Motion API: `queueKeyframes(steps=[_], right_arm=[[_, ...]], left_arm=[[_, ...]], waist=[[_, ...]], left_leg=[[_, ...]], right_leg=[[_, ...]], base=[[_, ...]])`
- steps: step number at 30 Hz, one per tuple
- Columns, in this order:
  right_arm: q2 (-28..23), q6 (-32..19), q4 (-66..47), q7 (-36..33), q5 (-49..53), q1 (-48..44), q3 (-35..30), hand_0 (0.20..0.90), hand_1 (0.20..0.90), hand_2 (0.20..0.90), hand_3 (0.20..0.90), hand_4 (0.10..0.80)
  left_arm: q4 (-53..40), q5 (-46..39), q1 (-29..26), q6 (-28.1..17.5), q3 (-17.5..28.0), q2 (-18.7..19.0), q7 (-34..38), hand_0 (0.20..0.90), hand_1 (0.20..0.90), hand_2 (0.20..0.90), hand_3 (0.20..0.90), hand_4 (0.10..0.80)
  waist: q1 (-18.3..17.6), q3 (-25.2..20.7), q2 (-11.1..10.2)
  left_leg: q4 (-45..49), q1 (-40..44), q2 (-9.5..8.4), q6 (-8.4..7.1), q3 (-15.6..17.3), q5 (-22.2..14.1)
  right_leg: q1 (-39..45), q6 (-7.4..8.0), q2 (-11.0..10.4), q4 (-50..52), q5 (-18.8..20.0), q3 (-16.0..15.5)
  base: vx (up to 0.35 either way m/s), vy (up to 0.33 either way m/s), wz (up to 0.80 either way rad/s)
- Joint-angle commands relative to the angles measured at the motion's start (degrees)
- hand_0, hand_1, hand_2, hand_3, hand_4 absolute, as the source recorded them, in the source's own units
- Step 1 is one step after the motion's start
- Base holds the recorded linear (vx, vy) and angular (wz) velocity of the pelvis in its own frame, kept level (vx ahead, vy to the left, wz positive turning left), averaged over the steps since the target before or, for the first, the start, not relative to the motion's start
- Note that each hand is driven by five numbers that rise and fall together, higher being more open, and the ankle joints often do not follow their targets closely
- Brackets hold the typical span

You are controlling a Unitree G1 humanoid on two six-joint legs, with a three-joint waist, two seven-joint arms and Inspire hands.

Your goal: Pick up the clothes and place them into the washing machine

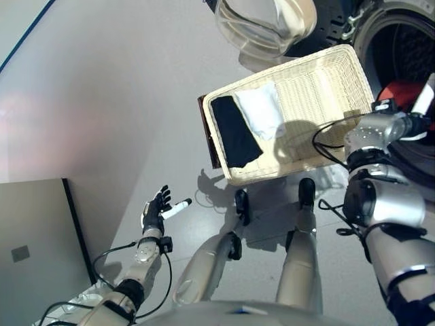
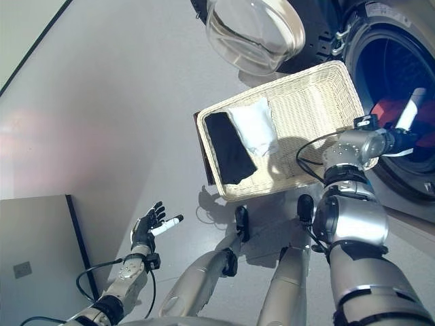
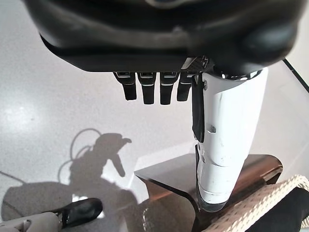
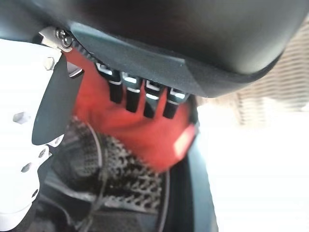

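Right wrist view shows a red garment (image 4: 140,128) lying against the fingers (image 4: 145,99) of the right hand (image 2: 397,139), over the perforated drum (image 4: 116,174) of the washer (image 2: 401,81); the fingers look fairly straight rather than wrapped round the cloth, though whether thumb and fingers pinch a fold I cannot tell. From the head views the red piece sits just inside the washer's mouth, with the right arm reaching to it, so I'd judge this item is as good as delivered and only needs letting go. Beside the washer, the wicker basket (image 1: 326,88) holds two pieces yet: a black cloth (image 1: 234,136) and a white cloth (image 1: 262,112), lying side by side and touching at the end away from the drum. The round door (image 2: 255,34) stands swung wide above the basket. Down by the floor, well apart from all this, the left hand (image 1: 158,207) hangs spread and holding nothing. So roughly one piece in, two to go.
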Motion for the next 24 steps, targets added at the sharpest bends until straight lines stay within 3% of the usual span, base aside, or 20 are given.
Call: queueKeyframes(steps=[1, 11, 18, 20, 22, 24], right_arm=[[-4.5, -2.2, -3.4, 2.8, -2.3, 1.1, 6.3, 0.900, 0.900, 0.900, 0.900, 0.800], [-3.8, -2.4, -4.0, 4.4, 0.5, 2.2, 5.5, 0.900, 0.900, 0.900, 0.900, 0.800], [-4.8, -2.4, -4.4, 5.3, 0.9, 2.1, 5.5, 0.900, 0.900, 0.900, 0.900, 0.800], [-6.4, 1.3, -0.2, 5.3, -1.9, 1.9, 7.8, 0.900, 0.900, 0.900, 0.900, 0.800], [-8.6, 8.7, 5.0, 7.1, -9.6, 0.9, 15.3, 0.900, 0.900, 0.900, 0.900, 0.800], [-8.0, 10.2, 4.4, 7.6, -13.2, 1.3, 19.1, 0.900, 0.900, 0.900, 0.900, 0.800]], left_arm=[[3.0, -0.7, 1.1, -2.1, 2.3, 1.4, 1.3, 0.900, 0.900, 0.900, 0.900, 0.800], [2.6, -0.8, 1.1, -2.2, 2.4, 1.7, 0.7, 0.900, 0.900, 0.900, 0.900, 0.800], [3.2, -0.8, 2.2, -2.0, 2.9, 1.9, 0.6, 0.900, 0.900, 0.900, 0.900, 0.800], [3.2, -0.3, 2.1, -1.7, 3.1, 2.1, 0.5, 0.900, 0.900, 0.900, 0.900, 0.800], [3.3, 1.1, 1.3, -1.5, 4.0, 2.6, 0.4, 0.900, 0.900, 0.900, 0.900, 0.800], [3.3, 2.3, 0.8, -1.7, 4.3, 3.0, 0.6, 0.900, 0.900, 0.900, 0.900, 0.800]], waist=[[0.2, -2.9, 2.3], [-0.5, -2.4, 0.8], [0.0, -3.0, 1.1], [0.1, -3.0, 0.8], [0.1, -2.5, 0.1], [-0.3, -1.8, -0.7]], left_leg=[[4.9, -3.7, 0.99, -5.48, -3.0, -3.9], [4.4, -4.0, 1.28, -5.74, -3.4, -3.2], [4.3, -4.0, 1.26, -5.66, -3.2, -3.4], [4.4, -3.9, 1.44, -5.70, -3.1, -3.3], [4.7, -4.1, 1.82, -5.81, -2.8, -3.2], [5.0, -4.1, 2.12, -5.86, -2.9, -3.2]], right_leg=[[3.1, -2.65, 2.3, 4.1, -7.8, -3.3], [3.7, -2.72, 2.4, 3.2, -7.3, -3.7], [3.5, -2.70, 2.4, 3.1, -7.3, -3.4], [3.5, -2.70, 2.5, 3.1, -7.3, -3.3], [3.5, -2.80, 2.7, 3.2, -6.9, -3.4], [3.6, -2.93, 2.9, 3.1, -6.7, -3.6]], base=[[-0.018, -0.011, 0.05], [-0.001, -0.001, 0.00], [0.013, 0.014, -0.01], [0.000, 0.000, 0.00], [-0.026, -0.044, 0.02], [-0.032, -0.061, 0.00]])
